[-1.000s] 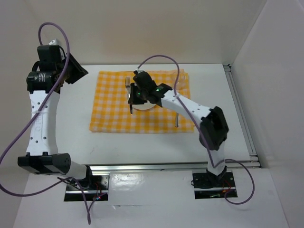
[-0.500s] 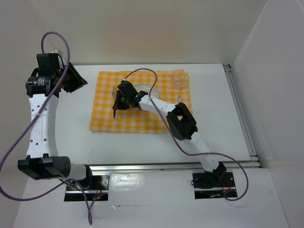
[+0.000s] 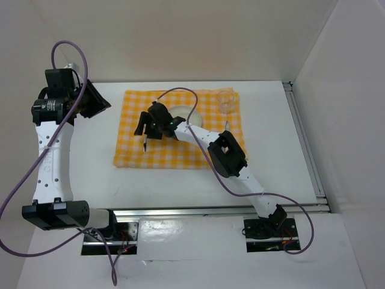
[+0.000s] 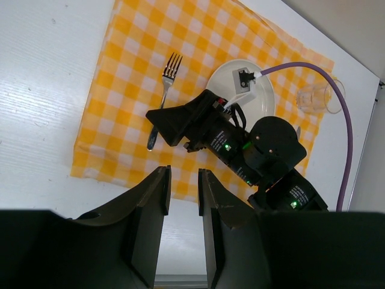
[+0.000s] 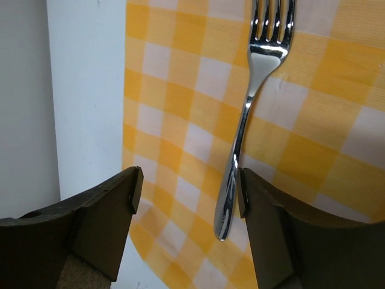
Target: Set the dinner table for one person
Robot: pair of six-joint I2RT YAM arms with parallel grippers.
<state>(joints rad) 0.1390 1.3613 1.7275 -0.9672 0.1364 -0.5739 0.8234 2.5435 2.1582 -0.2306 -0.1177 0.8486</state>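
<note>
On the white desk [image 3: 90, 156], which spreads out ahead of both arm bases with a metal rail at its near edge, lies a yellow checked cloth [image 3: 180, 153]. A fork [image 5: 240, 150] rests flat on the cloth's left part, tines pointing away, just left of a white plate [image 4: 264, 90]. A clear glass [image 3: 226, 101] stands at the cloth's far right corner. Right jaws hang over the fork, spread wide and gripping nothing. Left jaws are raised off to the far left, a narrow gap between them, empty.
</note>
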